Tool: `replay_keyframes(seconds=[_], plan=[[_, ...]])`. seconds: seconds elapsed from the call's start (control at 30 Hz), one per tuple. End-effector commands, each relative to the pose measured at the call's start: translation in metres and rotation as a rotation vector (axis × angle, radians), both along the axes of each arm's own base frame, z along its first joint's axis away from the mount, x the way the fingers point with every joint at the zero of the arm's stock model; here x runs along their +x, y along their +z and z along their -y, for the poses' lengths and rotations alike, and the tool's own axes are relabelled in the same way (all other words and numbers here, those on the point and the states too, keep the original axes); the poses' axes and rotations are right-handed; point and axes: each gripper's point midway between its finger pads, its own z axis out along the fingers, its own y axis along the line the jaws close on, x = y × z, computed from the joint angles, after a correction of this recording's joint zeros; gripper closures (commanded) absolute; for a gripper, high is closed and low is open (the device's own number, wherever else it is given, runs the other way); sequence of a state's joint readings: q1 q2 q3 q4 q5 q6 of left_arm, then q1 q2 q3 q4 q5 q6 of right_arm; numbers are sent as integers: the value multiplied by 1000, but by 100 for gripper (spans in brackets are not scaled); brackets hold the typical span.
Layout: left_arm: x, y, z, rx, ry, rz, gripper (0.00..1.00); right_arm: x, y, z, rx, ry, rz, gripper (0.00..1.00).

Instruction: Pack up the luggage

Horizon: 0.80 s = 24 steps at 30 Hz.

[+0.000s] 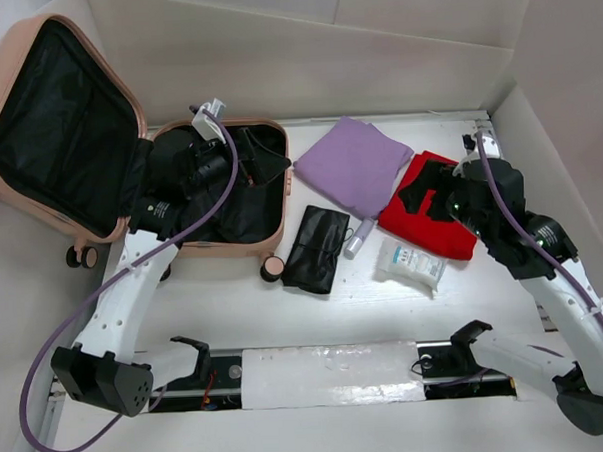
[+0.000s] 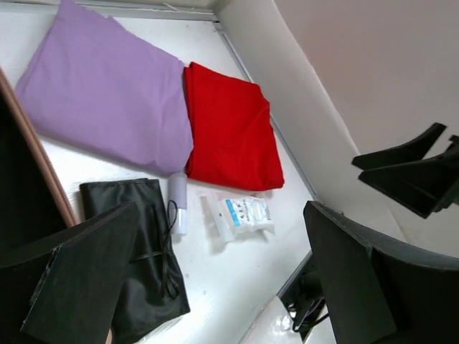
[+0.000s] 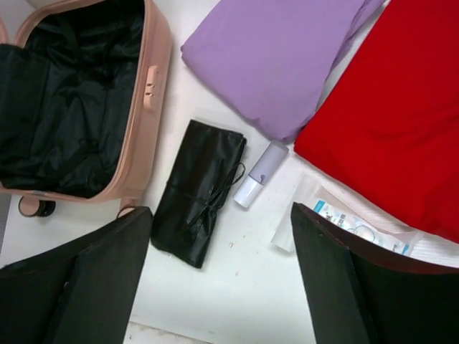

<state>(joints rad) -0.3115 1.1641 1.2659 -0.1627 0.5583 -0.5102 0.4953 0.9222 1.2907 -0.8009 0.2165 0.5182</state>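
The luggage (image 1: 238,251) lies open at the table's (image 1: 335,315) far left corner, long axis running near to far, wheels toward the near edge, lid propped up on the left. The left gripper (image 2: 222,236) hangs over the black-lined base with fingers spread and empty; the arm hides much of that lining, so its contents cannot be told. To the right lie a black pouch (image 1: 315,247), a small bottle (image 1: 359,238), a purple cloth (image 1: 354,166), a packet (image 1: 411,261) and a red cloth (image 1: 431,215). The right gripper (image 3: 221,211) hovers above the red cloth, splayed, grasping nothing.
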Motion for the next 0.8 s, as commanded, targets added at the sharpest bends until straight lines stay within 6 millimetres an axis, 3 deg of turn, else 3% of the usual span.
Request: replay_keyframes(seconds=[0.0,0.13,0.17,0.2,0.23,0.3,0.33,0.37,0.4,0.43,0.5,0.57,0.63,0.7,0.77], plan=[[-4,15,9,-76,-65,43,0,-7,-4,-13,55,67,-20,18],[0,9,8,-67,-47,19,0,-12,-33,-32,106,145,-89,44],[1,8,7,-57,-49,30,6,-14,-35,-35,114,161,-89,70],[1,8,4,-44,-26,36,25,-15,-36,-42,142,177,-91,80],[0,9,1,-36,-14,44,52,-17,-48,-48,149,199,-119,86],[-2,-2,-5,3,11,12,77,-17,-62,-59,168,224,-147,88],[3,-6,-12,46,54,24,82,-15,-66,-72,199,245,-150,88],[0,-10,-15,78,73,25,82,-18,-87,-81,204,267,-196,88],[-7,-7,-16,105,86,39,81,-16,-99,-90,209,274,-222,77],[-8,-18,-25,151,138,7,78,-12,-101,-102,250,280,-219,66],[-18,-37,-39,209,185,-34,64,-19,-122,-129,267,315,-258,41],[-25,-49,-47,238,205,-56,60,-15,-135,-138,276,296,-266,35],[-34,-57,-55,253,224,-72,55,-9,-161,-145,274,283,-317,32],[-40,-74,-63,287,254,-111,53,-4,-172,-157,300,289,-353,32],[-48,-75,-68,285,268,-118,53,-2,-202,-167,275,283,-424,32]])
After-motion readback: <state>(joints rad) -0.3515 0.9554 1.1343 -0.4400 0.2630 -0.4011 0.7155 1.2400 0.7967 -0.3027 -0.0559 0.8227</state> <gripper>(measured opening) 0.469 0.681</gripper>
